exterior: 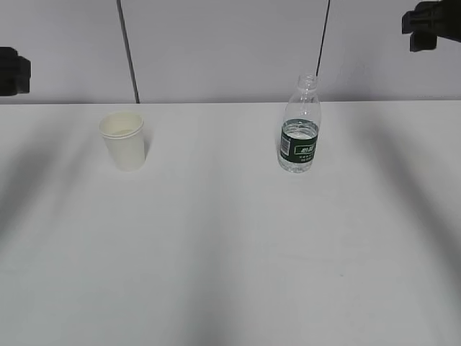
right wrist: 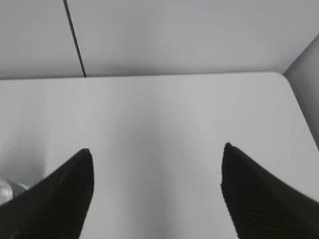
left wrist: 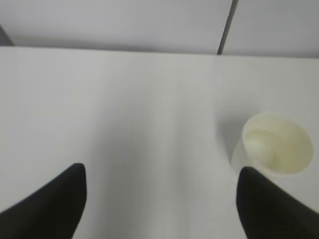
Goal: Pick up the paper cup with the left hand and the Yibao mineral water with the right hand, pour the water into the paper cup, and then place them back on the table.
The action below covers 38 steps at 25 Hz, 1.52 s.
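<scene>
- Bench (exterior: pixel 230 274) surface filled the near part of the exterior view, white and bare, crossed by soft grey shadow bands.
- Farther back on it stood the paper cup (exterior: pixel 124 140), upright, well to the left of the Yibao mineral water (exterior: pixel 300 124) and at about the same depth.
- The bottle stood upright too, its neck without a cap, its dark green label low on the body; water showed inside it behind the clear ribbed wall.
- Cup and bottle were well apart, and neither end effector touched either one.
- Left of the bottle, in the left wrist view, the left end effector (left wrist: pixel 159 209) was spread wide; its two dark fingertips (left wrist: pixel 55 206) sat at the bottom corners with bare bench between them.
- In that view the cup (left wrist: pixel 275 144) lay just beyond the right-hand fingertip, outside the gap, its creamy inside facing the camera.
- In the right wrist view the right end effector (right wrist: pixel 157 191) was likewise spread wide over bare bench (right wrist: pixel 159 124), holding nothing.
- A small glimpse of the bottle (right wrist: pixel 10 189) showed at the lower left edge of that view, beside the left-hand fingertip (right wrist: pixel 60 199) and outside the gap.
- Behind the bottle ran the far edge of the bench, and past it the grey panelled wall (exterior: pixel 223 43) with dark vertical seams.
- High against that wall, dark parts of the left arm (exterior: pixel 13 71) and the right arm (exterior: pixel 432 23) showed at the two edges of the exterior view.
</scene>
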Motion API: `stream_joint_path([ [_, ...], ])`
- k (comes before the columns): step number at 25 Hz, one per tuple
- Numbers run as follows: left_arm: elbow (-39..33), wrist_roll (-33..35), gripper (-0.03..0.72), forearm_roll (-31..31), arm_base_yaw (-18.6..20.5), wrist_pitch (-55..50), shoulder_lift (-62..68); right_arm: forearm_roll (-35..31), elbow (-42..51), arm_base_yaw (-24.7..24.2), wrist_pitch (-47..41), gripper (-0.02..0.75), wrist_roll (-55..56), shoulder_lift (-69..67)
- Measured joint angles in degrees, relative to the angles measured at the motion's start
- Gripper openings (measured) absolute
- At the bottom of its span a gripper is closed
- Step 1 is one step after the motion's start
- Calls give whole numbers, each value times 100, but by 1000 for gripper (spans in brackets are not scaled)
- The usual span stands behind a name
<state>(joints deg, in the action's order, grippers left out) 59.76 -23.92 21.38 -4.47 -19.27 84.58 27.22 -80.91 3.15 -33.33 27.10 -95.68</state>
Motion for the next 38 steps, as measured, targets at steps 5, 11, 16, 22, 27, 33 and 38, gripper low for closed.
stream_joint_path([
  [5,0,152,551,-349,0,-1267,-156,-1265,-18,0,-971,587,-993,276],
  [11,71,985,549,-1247,0,-2682,-238,-2306,-51,0,-1961,587,-1804,701],
  [16,369,1645,544,-2015,0,-3743,-238,-2553,-208,0,-2932,587,-2028,872],
  [22,429,1877,538,-2284,0,-4667,-242,-2880,-333,0,-3706,587,-2329,929],
  [27,429,2096,524,-2458,0,-5042,-322,-2956,-333,0,-3753,586,-2468,982],
  [33,440,2161,517,-2581,0,-5068,-651,-2977,-150,0,-3766,586,-2480,1432],
  [38,225,2167,517,-2600,0,-5078,-1308,-3157,807,0,-3766,586,-2480,2337],
])
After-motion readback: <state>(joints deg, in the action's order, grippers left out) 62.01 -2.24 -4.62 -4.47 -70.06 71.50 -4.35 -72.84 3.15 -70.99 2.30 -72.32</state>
